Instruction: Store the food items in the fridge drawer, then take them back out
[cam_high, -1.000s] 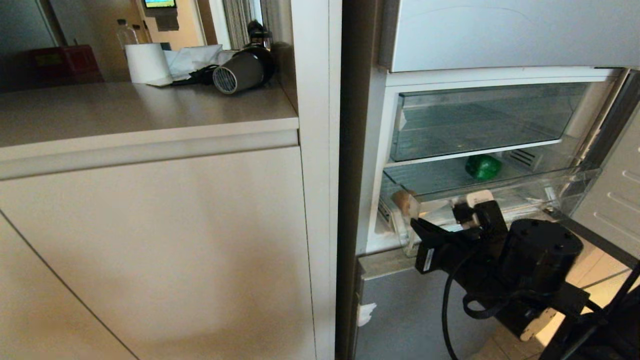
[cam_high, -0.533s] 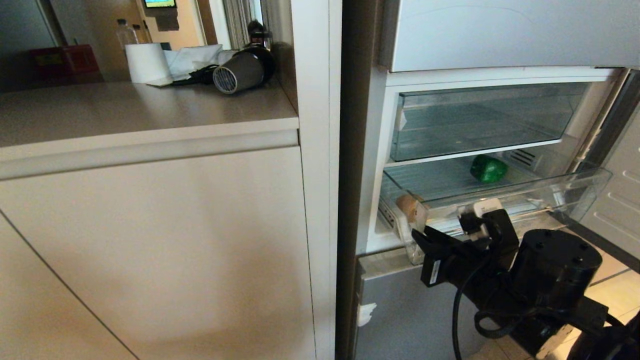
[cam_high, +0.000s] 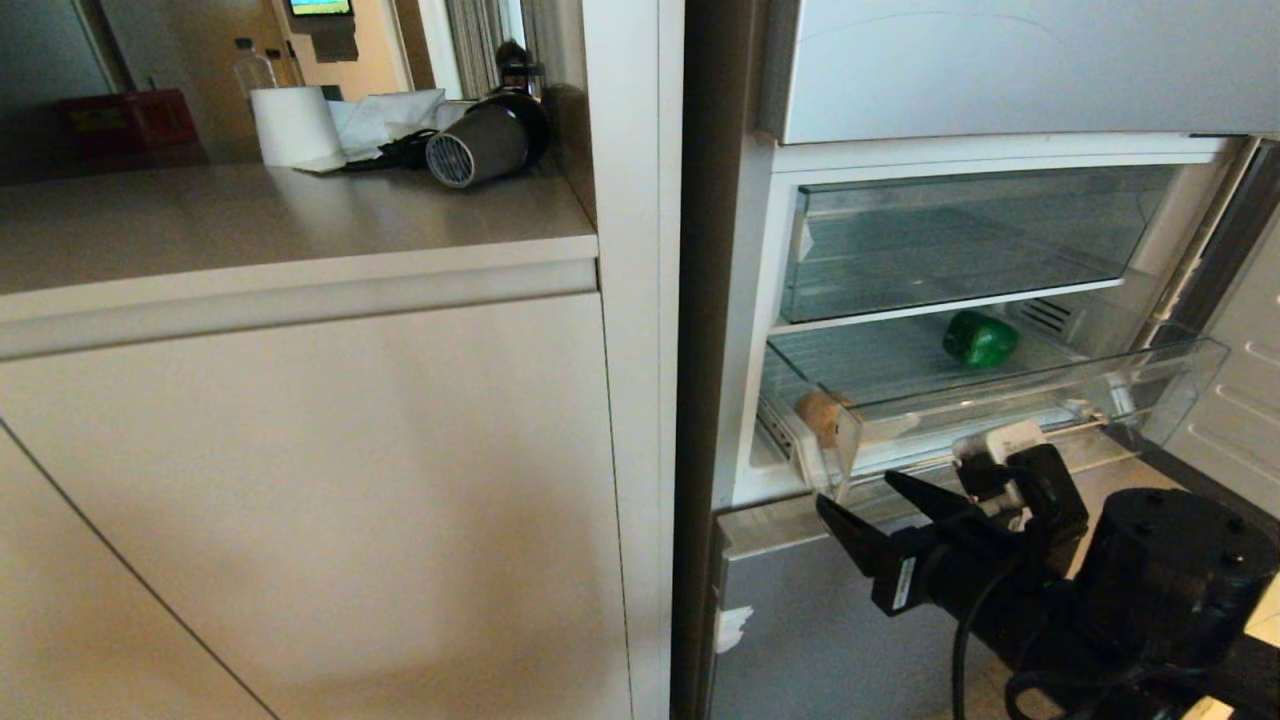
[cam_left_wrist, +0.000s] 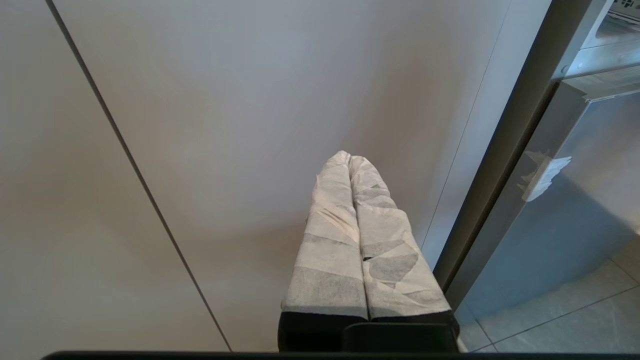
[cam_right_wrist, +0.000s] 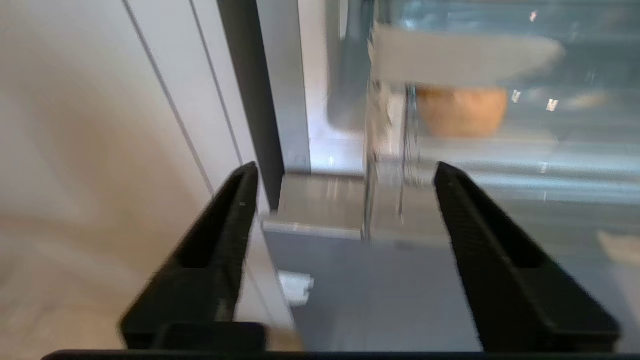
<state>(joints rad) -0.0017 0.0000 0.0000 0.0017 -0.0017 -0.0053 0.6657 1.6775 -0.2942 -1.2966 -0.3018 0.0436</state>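
Note:
The fridge drawer (cam_high: 1020, 395), a see-through bin, stands pulled out of the open fridge. A dark-green bell pepper (cam_high: 980, 338) lies at its back right and a tan potato-like lump (cam_high: 820, 413) at its front left corner. My right gripper (cam_high: 858, 492) hangs just below and in front of the drawer's front left corner, open and holding nothing. In the right wrist view the black fingers (cam_right_wrist: 225, 240) are spread wide, with the lump (cam_right_wrist: 462, 111) beyond the drawer's pale front lip (cam_right_wrist: 460, 57). My left gripper (cam_left_wrist: 348, 157), wrapped in white, is shut and parked facing the beige cabinet door.
A beige counter (cam_high: 300, 230) on the left carries a white paper roll (cam_high: 293, 125) and a hair dryer (cam_high: 480, 140). Above the drawer is a second clear compartment (cam_high: 960, 240). The silver-blue lower panel (cam_high: 800, 620) is under my gripper, and the open fridge door (cam_high: 1240, 400) stands at the right.
My right gripper opened, let go of the drawer's front edge and drew back. The drawer slid a little further out.

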